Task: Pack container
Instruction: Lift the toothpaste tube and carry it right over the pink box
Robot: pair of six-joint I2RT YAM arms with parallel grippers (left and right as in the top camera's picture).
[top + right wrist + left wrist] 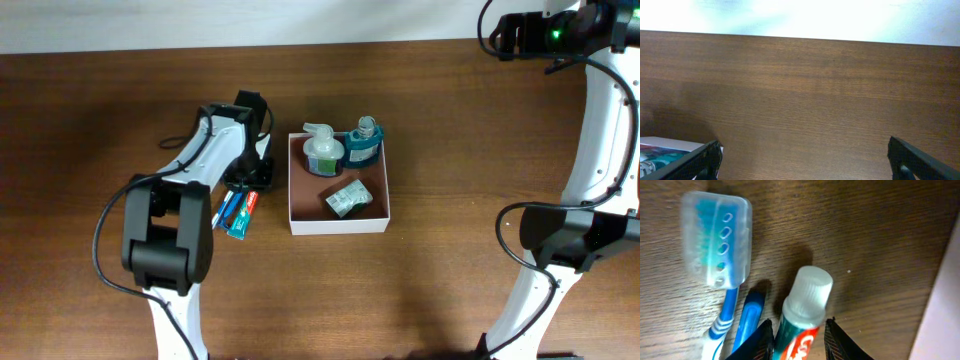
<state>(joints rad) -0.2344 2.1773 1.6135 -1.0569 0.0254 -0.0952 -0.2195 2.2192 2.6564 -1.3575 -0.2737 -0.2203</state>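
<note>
Left arm (190,185): white links, black joint housings, black cable (97,240) looping alongside.
Right arm (603,140): white links, black joints, black cable, small green light (553,33).
Left gripper (798,323): black tapered fingers (757,342).
Right gripper (803,145): black fingers, wedge-shaped tips.

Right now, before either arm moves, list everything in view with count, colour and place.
table: one, dark brown wood, under everything
container: one, white walls, reddish-brown floor, mid-table
pump bottle: one, greenish with white pump, container's far-left corner
blue bottle: one, blue, in the container beside the pump bottle
packet: one, grey-green, container's near half
toothpaste tube: one, white cap, green-and-red body, on the table left of the container
toothbrush: one, blue and white, clear head cover, beside the tube
blue stick: one, between toothbrush and tube; unidentifiable
left gripper: one, black, part open around the toothpaste tube
right gripper: one, black, open over table
</note>
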